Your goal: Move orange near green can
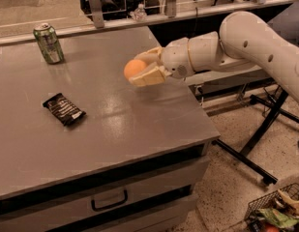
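The orange (134, 68) is round and plain, held between the two pale fingers of my gripper (142, 67) and lifted above the right part of the grey table (139, 115). The gripper reaches in from the right on a white arm. The green can (48, 43), with a silver top, stands upright at the table's far left corner, well to the left of the orange.
A flat black snack wrapper (64, 108) lies on the table's left half, in front of the can. A drawer with a handle (109, 199) runs under the table's front edge. Black stand legs (258, 139) and a wire basket (277, 211) stand on the floor at right.
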